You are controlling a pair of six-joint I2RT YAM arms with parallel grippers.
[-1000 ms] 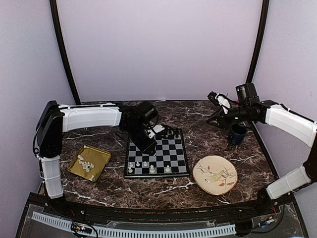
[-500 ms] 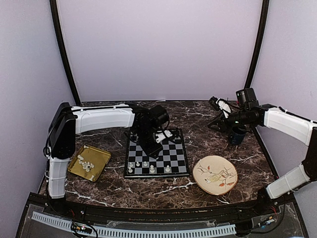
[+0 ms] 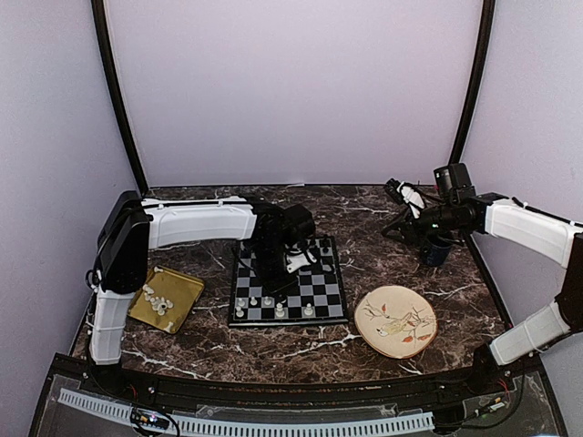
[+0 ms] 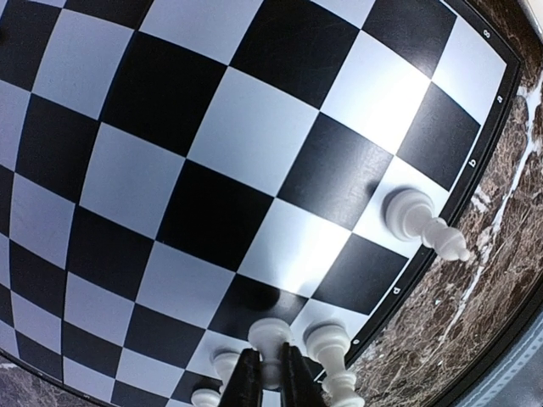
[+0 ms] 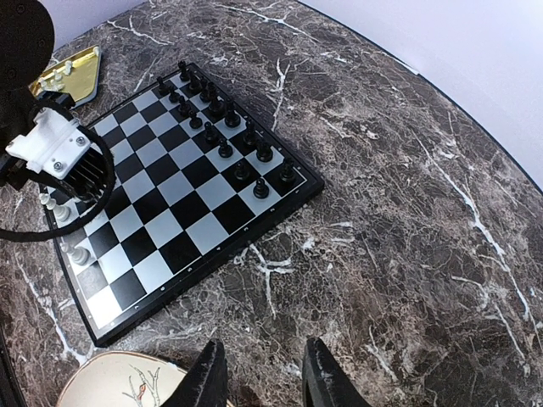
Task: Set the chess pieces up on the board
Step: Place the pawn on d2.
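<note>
White chess piece (image 4: pixel 270 332) sits pinched in left gripper (image 4: pixel 270 363) over board (image 4: pixel 212 170).

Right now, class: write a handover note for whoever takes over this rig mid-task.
Left gripper: shut on one white piece, over the board's near rows.
Right gripper: open, empty, above the table right of the board.
Done: a few white chessmen stand on the near rows.
Left: set down the held piece, then bring the remaining white pieces from the gold tray.
</note>
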